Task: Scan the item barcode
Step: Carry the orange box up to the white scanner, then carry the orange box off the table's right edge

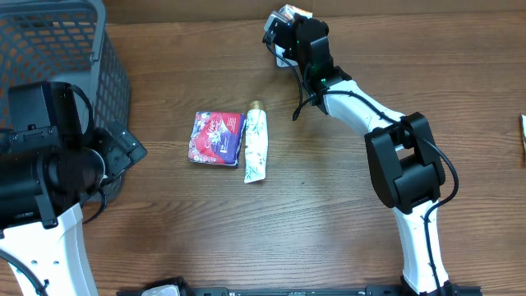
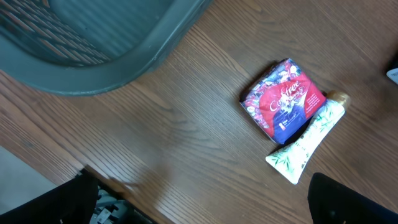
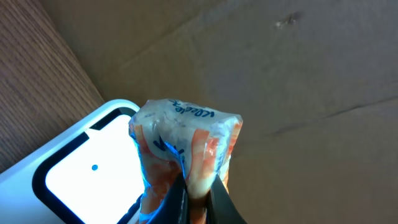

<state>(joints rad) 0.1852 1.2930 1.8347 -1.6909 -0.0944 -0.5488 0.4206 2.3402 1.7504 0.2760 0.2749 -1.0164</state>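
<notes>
Well, from the overhead I can't see much of the right fingers [image 1: 283, 29]: the wrist covers them at the far edge of the counter [image 1: 329, 205], and only a pale scrap of the crinkled packet [image 1: 293, 11] pokes out past it. The left fingers [image 1: 125, 150] sit beside the grey basket [image 1: 74, 49], which the frame cuts off. A pink and purple packet [image 1: 215, 138] and a white tube [image 1: 256, 144] lie touching, mid-counter.

On the left wrist view, I get only the dark tips of the left fingers at the two bottom corners, spread wide with nothing between them. The basket rim fills the top left; the pink and purple packet and the tube lie flat beyond it.

On the right wrist view, the right fingers are pinched hard together on the lower edge of the crinkled packet, orange and white with blue print I can't read. It hangs just over a white scanner [image 3: 81, 168] with a bright window, cropped at the left. I can't find a barcode. Brown cardboard [image 3: 292, 74] fills the background.
</notes>
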